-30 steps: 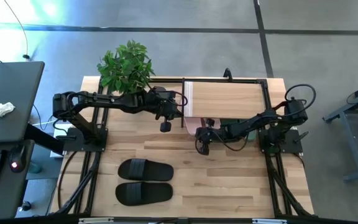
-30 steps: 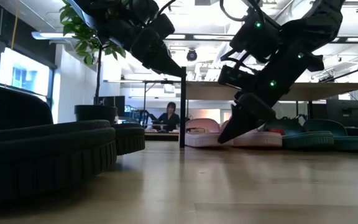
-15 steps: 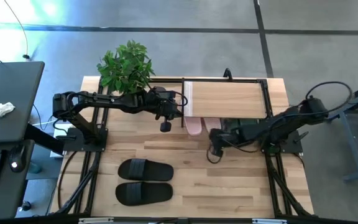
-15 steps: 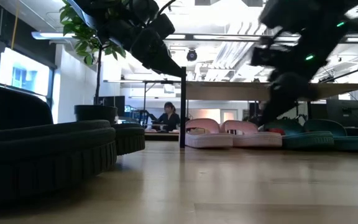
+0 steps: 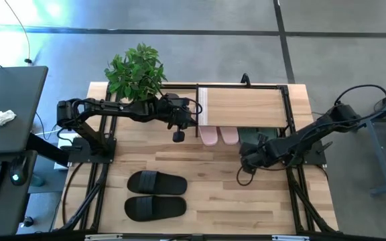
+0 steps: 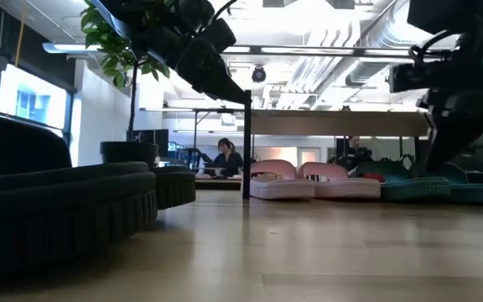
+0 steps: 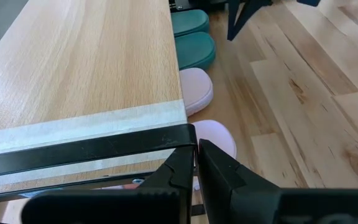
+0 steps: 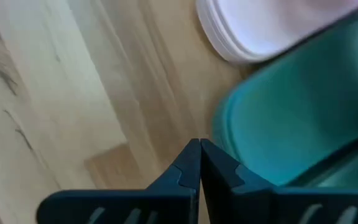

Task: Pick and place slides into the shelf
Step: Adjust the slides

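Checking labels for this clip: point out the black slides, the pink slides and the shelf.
black slides (image 5: 156, 194): high view, between the pair's straps.
pink slides (image 5: 219, 136): high view, on the ends showing past the shelf edge.
shelf (image 5: 245, 107): high view, middle of the plank top.

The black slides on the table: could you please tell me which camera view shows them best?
The high view: both black slides lie whole, side by side on the table, clear of both arms. The low view shows them only as a dark mass up close. Neither wrist view shows them.
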{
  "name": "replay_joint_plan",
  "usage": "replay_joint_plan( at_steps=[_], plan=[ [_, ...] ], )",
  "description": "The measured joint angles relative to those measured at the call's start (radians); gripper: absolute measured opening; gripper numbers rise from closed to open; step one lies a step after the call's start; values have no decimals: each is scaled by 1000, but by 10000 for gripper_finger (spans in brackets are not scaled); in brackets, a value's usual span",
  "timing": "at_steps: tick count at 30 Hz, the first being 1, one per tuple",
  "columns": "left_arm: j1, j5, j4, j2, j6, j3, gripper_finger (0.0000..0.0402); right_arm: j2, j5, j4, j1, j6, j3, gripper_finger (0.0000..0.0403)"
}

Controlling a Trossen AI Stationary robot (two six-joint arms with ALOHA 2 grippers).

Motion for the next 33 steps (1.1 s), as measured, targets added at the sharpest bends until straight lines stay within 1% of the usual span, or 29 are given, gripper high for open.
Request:
replay_joint_plan(
  at_steps=[5,9,13,15,23,28,33],
  plan=[
    [0,0,0,0,0,0,12,3,3,-48,9,71,-2,0],
    [0,0,0,0,0,0,12,17,-13,9,7,86,-51,0],
    [0,0,0,0,0,0,12,35,82,55,39,104,-80,0],
    [0,0,0,0,0,0,12,41,96,52,47,112,-80,0],
    [0,2,0,0,-1,0,12,104,91,53,18,113,-81,0],
    [0,3,0,0,-3,0,12,140,146,70,-15,112,-81,0],
    [0,3,0,0,-3,0,12,150,146,89,-30,106,-81,0]
  ],
)
